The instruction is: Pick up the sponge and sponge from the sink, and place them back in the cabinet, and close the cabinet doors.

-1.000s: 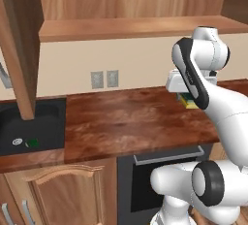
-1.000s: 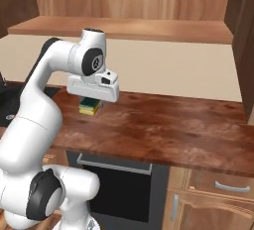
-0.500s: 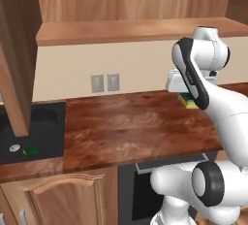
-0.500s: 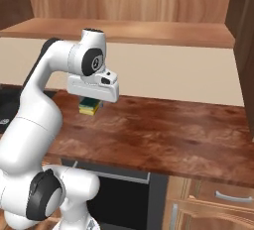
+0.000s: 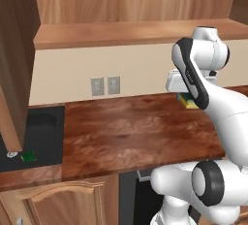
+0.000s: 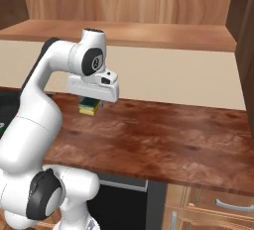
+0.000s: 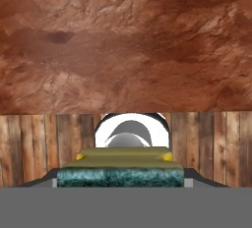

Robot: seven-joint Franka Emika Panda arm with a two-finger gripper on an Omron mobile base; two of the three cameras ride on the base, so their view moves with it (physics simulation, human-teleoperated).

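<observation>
My gripper [image 5: 186,100] hangs above the red-brown counter, shut on a sponge [image 5: 188,103] with a dark green top over yellow. The held sponge [image 6: 89,107] sits under the white hand, gripper [image 6: 90,106]. In the hand view the sponge [image 7: 120,171] lies flat between the finger tips, gripper [image 7: 120,177]. Another green sponge [image 5: 28,156] lies in the black sink [image 5: 46,132] at the left. The cabinet [image 5: 131,34] hangs overhead. Its doors stand open: one [image 5: 17,59] at the left, one [image 6: 245,50] at the right.
Two wall outlets [image 5: 105,86] sit on the beige backsplash. A dark oven front [image 6: 124,204] is under the counter [image 6: 163,140], with arched-panel lower cabinets [image 5: 58,204] beside it. The sink's edge [image 6: 4,100] shows at the far left.
The whole scene has slid down a little and grown in both base views, so the base has moved toward the counter. The arm keeps its pose with the sponge still held.
</observation>
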